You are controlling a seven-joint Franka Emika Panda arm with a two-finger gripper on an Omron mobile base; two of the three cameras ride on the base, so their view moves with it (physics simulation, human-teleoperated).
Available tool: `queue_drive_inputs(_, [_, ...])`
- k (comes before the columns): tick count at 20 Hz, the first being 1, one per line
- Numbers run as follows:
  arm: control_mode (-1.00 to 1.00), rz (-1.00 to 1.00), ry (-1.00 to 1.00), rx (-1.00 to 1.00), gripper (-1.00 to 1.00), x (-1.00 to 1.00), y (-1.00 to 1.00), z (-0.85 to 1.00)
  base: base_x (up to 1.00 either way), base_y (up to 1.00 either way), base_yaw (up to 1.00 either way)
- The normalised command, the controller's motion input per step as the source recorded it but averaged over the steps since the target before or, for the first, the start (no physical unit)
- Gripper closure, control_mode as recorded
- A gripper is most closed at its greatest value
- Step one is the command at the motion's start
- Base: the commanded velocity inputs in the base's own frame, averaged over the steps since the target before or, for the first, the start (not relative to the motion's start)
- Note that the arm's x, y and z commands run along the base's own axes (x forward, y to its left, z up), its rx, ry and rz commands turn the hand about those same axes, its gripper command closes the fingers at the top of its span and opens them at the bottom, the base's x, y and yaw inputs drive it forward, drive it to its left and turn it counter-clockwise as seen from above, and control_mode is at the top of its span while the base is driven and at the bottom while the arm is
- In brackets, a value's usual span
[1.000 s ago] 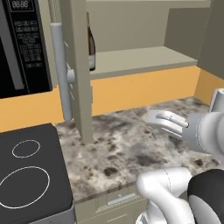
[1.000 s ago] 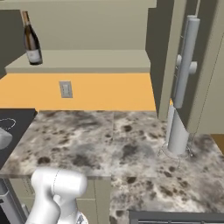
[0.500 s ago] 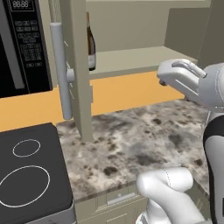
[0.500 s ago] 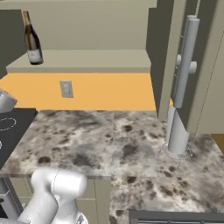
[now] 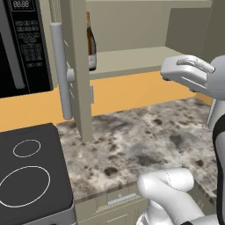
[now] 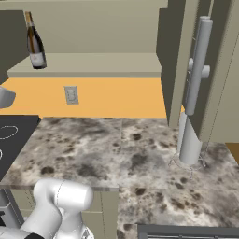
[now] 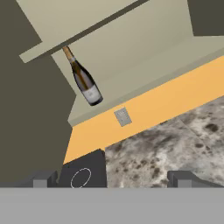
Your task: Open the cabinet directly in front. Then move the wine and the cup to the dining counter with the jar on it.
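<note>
- Pincer (image 7: 111, 178) fingers spread wide, nothing between them; both dark tips frame open air above the stone surface (image 7: 175, 140). Judged ready for a grasp, not committed to one.
- Hand sits raised at roughly shelf height, to the right in the left base view, well apart from the wine (image 5: 90, 41). Camera rolled, so the shelf line runs diagonally in the hand view.
- Wine (image 7: 83, 79) stands upright on the cabinet's lower shelf (image 6: 93, 63), at its far left end, close to the side wall. Tan foil neck, pale label facing out.
- Cabinet (image 5: 132, 30) is open: left door (image 5: 77, 70) swung out edge-on, its grey bar handle (image 5: 61, 70) toward the camera; right door (image 6: 207, 70) likewise swung clear. Opening step judged done.
- Bottle's tall, narrow body suggests a side grip on the lower body, keeping it upright; a high grip near the neck risks tipping it.
- Left door edge lies just beside the bottle in the left base view, so approach probably has to come from the right or front.
- Cup: not identifiable on the visible shelf; possibly hidden behind the door, cannot tell.
- Below: orange backsplash with a wall outlet (image 6: 71, 94), black cooktop (image 5: 26, 176) at left, microwave (image 5: 22, 44) above it.
</note>
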Motion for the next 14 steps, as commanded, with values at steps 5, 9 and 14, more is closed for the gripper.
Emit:
queue_drive_inputs(5, [-1.0, 0.12, -0.16, -0.03, -1.0, 0.0, -0.03, 0.01, 0.0, 0.0, 0.0])
queue_drive_inputs(9, [-1.0, 0.09, -0.04, 0.0, -1.0, 0.0, -0.03, 0.42, 0.0, 0.0, 0.0])
queue_drive_inputs(14, [-1.0, 0.07, -0.03, 0.0, -1.0, 0.0, -0.03, 0.44, 0.0, 0.0, 0.0])
